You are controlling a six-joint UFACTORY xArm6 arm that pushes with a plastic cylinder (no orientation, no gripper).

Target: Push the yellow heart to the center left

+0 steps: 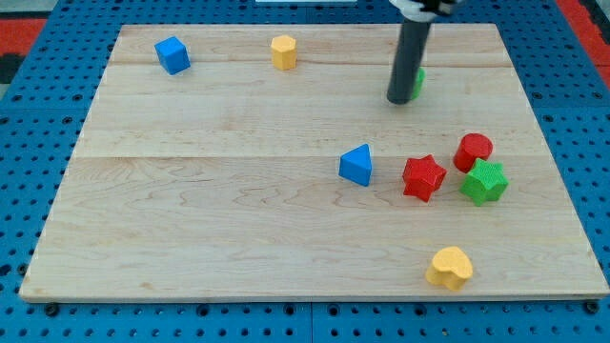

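The yellow heart (pixel 450 268) lies near the board's bottom edge, at the view's lower right. My tip (pixel 400 100) is at the view's upper middle-right, far above the heart. It stands right next to a green block (pixel 418 82) that the rod mostly hides. A blue triangular block (pixel 357 165) lies between the tip and the heart, left of a red star (pixel 423 177).
A red cylinder (pixel 473 151) and a green star (pixel 485 182) sit at the right, close to the red star. A blue cube (pixel 172 54) and a yellow hexagonal block (pixel 283 51) lie along the top. The wooden board (pixel 191 210) rests on a blue pegboard.
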